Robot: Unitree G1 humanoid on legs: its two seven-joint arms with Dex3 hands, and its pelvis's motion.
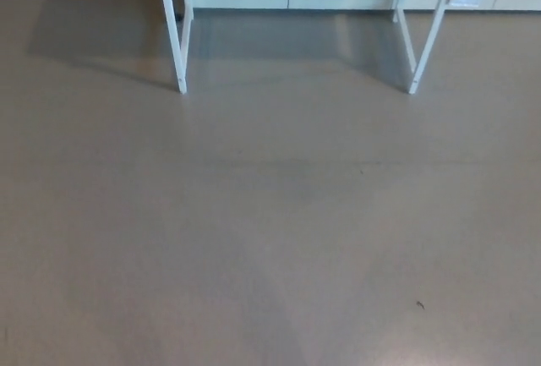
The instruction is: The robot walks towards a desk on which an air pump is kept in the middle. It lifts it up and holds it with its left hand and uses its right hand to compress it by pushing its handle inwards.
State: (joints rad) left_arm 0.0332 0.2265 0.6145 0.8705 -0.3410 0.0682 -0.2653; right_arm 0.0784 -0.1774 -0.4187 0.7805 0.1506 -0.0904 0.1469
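No hand shows here, so nobody can tell if either is open or closed. The pump is not in sight. Only the floor (270,239), white cabinet doors and two white desk legs (179,45) (418,53) show, far ahead. The pump is probably up there, above them.

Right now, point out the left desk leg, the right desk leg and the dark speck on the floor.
left desk leg (173,32), head view, on the front white bar above its foot.
right desk leg (427,45), head view, on the slanted white bar.
dark speck (419,304), head view, on the mark itself.
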